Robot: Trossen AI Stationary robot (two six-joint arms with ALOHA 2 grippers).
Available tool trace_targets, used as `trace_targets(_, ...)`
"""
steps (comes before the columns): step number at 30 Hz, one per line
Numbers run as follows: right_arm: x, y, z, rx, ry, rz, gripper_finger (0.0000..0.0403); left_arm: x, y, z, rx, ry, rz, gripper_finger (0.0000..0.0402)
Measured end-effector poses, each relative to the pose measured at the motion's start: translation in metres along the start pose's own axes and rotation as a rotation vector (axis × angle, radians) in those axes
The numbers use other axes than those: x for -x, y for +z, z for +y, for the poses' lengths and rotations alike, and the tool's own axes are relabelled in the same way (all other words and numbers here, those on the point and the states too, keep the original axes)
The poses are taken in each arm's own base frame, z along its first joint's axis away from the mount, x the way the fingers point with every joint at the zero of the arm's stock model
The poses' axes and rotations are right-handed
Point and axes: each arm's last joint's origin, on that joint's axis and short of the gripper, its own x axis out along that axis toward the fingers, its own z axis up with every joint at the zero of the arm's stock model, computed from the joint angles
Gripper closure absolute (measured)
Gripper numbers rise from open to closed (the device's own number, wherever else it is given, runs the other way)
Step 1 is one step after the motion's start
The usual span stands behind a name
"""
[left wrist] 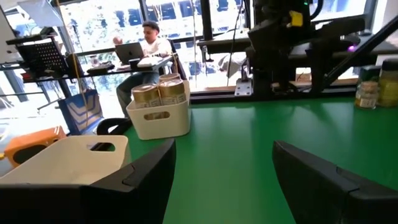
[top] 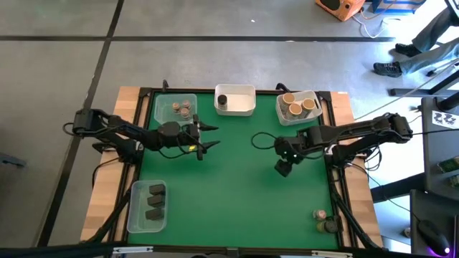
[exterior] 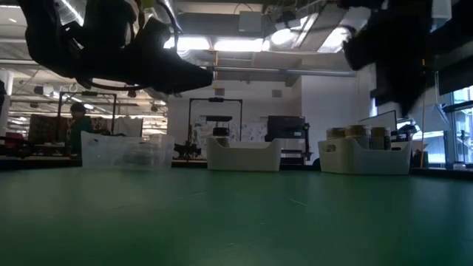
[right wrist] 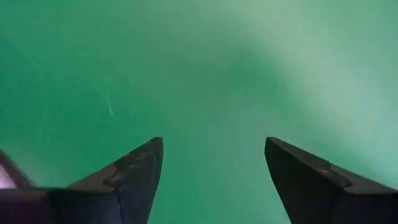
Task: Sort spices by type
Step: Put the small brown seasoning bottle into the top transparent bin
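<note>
Spice jars sit sorted in tubs. Grey-brown-lidded jars (top: 181, 108) stand in a clear tub at the far left. One dark cylinder (top: 222, 100) stands in the white middle tub. Tan-lidded jars (top: 297, 105) (left wrist: 159, 92) fill the white far-right tub. Dark blocky ones (top: 155, 201) lie in a clear near-left tub. A few loose jars (top: 325, 221) (left wrist: 368, 93) stand by the near right corner. My left gripper (top: 215, 136) (left wrist: 224, 146) hovers open, level, left of the table's middle. My right gripper (top: 282, 170) (right wrist: 214, 143) is open, pointing down over bare mat right of the middle.
The three far tubs (exterior: 126, 151) (exterior: 244, 154) (exterior: 362, 155) line the far edge. A black frame (top: 337, 179) borders the green mat (top: 237, 193). Bare mat lies between the arms and toward the near edge. A person (left wrist: 146, 46) sits at a desk beyond the table.
</note>
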Motion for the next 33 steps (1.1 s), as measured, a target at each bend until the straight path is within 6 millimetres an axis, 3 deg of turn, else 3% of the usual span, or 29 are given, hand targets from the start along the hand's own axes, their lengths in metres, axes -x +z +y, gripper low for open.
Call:
trace_targets(7,-0.003,-0.03,-0.003,-0.259,-0.125,0.213,0.012,0.0,-0.001,0.0,-0.012,-0.001,0.006,0.0151)
trace_targets(16,-0.016,-0.068,0.006,-0.46,-0.215,0.336,0.012,0.0,-0.003,0.0,-0.013,-0.004,0.029,0.0151)
trace_targets(21,-0.017,-0.087,0.013,-0.485,-0.239,0.373,0.012,0.0,-0.003,0.0,-0.013,-0.004,0.034,0.0151)
trace_targets(33,-0.026,-0.129,0.037,-0.341,-0.191,0.407,0.012,0.0,-0.003,0.0,-0.008,-0.002,0.027,0.0151)
